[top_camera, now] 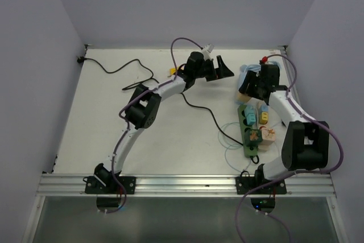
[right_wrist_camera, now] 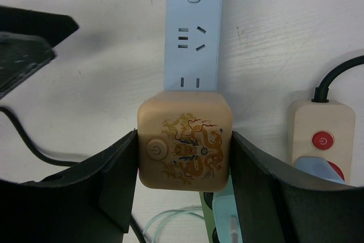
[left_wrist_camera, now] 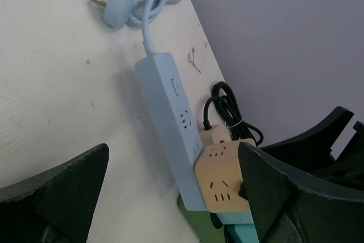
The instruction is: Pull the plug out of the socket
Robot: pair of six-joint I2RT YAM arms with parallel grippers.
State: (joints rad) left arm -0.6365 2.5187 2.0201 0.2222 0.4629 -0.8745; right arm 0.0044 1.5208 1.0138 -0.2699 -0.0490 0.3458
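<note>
The tan cube plug [right_wrist_camera: 185, 138] was clamped by the right gripper [right_wrist_camera: 185, 166], seemingly seated at the near end of the light blue strip near the table's [top_camera: 170, 140] right edge. The left gripper [top_camera: 218, 69] was held wide open. A straight lift was called for next.

The left and middle of the tabletop [top_camera: 182, 146] lie open; only a thin black cable [top_camera: 199, 106] crosses there. The tan cube plug [right_wrist_camera: 185, 149] has the right fingers [right_wrist_camera: 114, 180] touching both its sides, so no gap is there. Beyond it lies the light blue strip [right_wrist_camera: 193, 27], at its right the beige strip [right_wrist_camera: 321, 135], at its left the left fingers [right_wrist_camera: 28, 44], spread wide. The dark green socket [top_camera: 249, 147] carries another cube [top_camera: 253, 136], with the right wall [top_camera: 341, 55] near.
</note>
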